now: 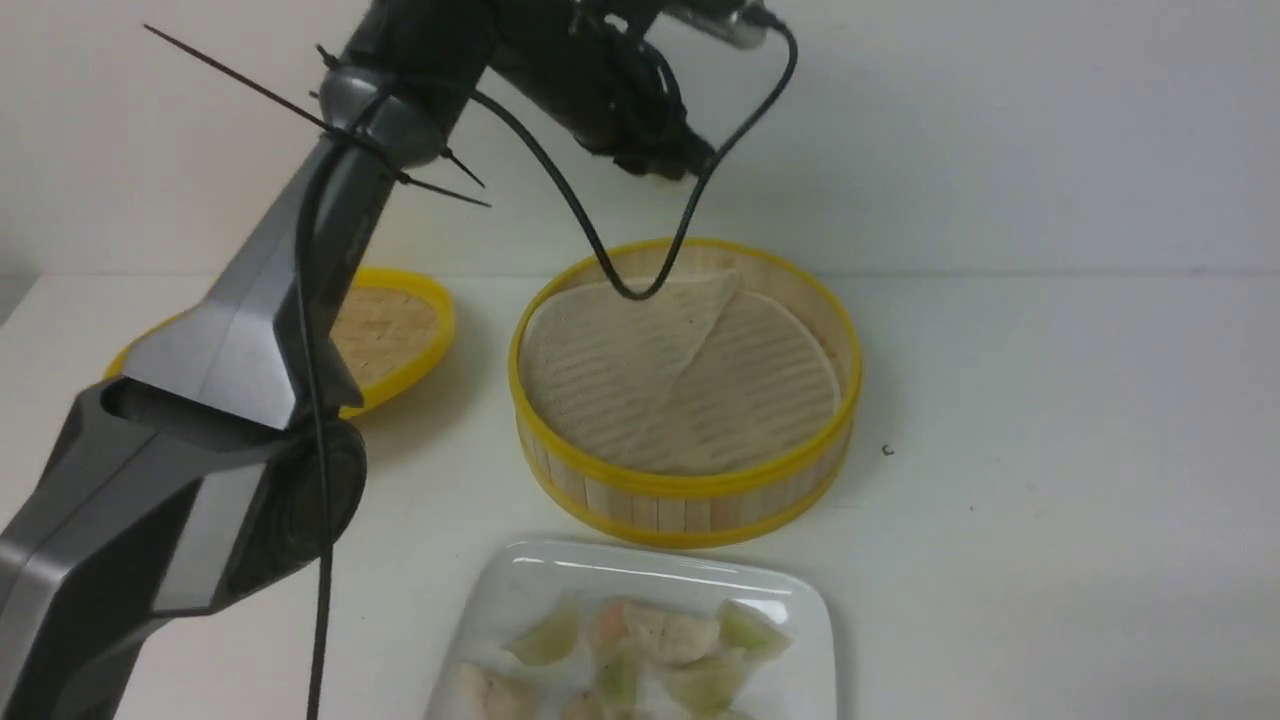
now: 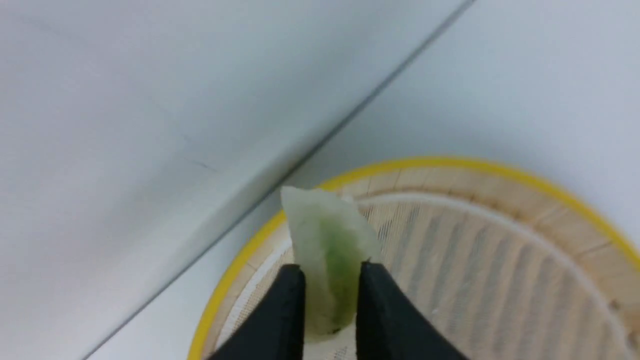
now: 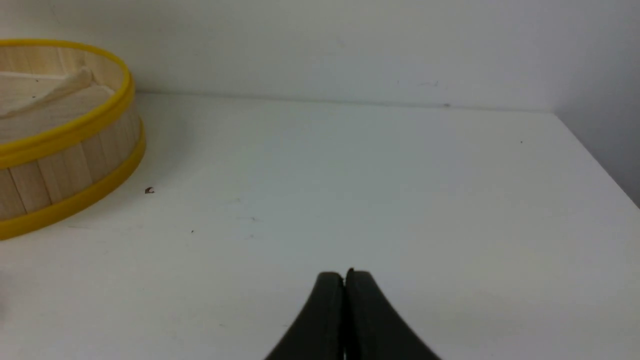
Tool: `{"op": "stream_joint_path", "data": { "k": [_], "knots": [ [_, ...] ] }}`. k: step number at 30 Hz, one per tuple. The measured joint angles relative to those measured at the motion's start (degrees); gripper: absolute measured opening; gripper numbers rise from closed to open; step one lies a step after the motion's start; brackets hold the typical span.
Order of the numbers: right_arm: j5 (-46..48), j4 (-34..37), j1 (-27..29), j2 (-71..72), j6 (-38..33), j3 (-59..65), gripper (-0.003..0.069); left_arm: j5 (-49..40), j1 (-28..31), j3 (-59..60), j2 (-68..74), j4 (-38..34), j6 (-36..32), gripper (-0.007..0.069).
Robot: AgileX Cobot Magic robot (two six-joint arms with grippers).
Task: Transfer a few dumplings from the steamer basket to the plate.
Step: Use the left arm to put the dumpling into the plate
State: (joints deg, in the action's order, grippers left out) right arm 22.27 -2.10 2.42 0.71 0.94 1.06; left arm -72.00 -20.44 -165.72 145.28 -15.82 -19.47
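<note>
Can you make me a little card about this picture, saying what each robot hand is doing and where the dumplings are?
left gripper: shut on a green dumpling, above the steamer basket
right gripper: shut, holding nothing, over the table
steamer basket: only its folded liner shows inside
plate: several dumplings, green and pinkish, nearer the robot than the basket
lid: on the table, left of the basket

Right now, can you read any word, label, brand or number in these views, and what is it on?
None readable in any view.
The steamer basket, plate, lid and the dumpling in the left claw carry no print.
The dark speck on the table is a mark, not writing.
</note>
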Motion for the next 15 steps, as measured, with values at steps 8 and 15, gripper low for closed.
{"op": "stream_joint_path", "data": {
  "k": [8, 15],
  "knots": [
    [0.00, 0.00, 0.00, 0.00, 0.00, 0.00, -0.0015, 0.05, -0.05, 21.33, -15.74, -1.32, 6.00, 0.0109],
    [0.00, 0.00, 0.00, 0.00, 0.00, 0.00, -0.0015, 0.42, -1.68, 57.25, -37.12, -4.32, 6.01, 0.0109]
  ]
}}
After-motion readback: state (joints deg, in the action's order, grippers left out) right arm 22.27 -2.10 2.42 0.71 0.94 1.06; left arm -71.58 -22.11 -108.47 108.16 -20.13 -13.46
